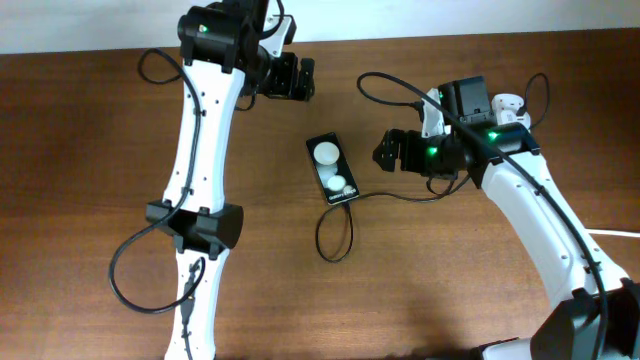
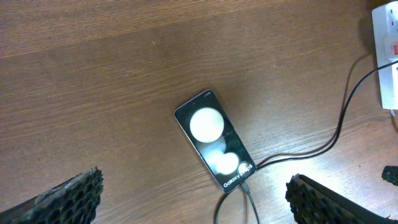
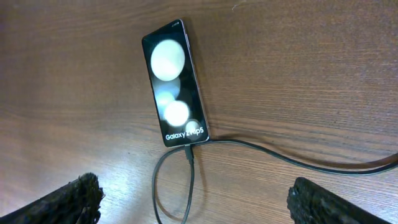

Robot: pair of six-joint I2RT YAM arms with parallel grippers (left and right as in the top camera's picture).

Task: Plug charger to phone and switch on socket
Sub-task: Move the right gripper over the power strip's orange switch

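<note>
Your left gripper [image 1: 290,78] stands wide open, holding nothing; your right gripper [image 1: 395,150] is spread just as wide and empty; the phone [image 1: 331,168] lies flat on the table [image 1: 80,200] between the two, touching neither; the charger [image 3: 280,155] meets the phone's lettered end, looping just ahead of the right fingers; the socket [image 2: 388,50] sits off the left gripper's right side, well apart.

Phone [image 1: 331,169] lies mid-worktop [image 1: 100,200]; charger [image 1: 319,235] meets its near end, looping in front; socket [image 2: 387,56] sits off right.
</note>
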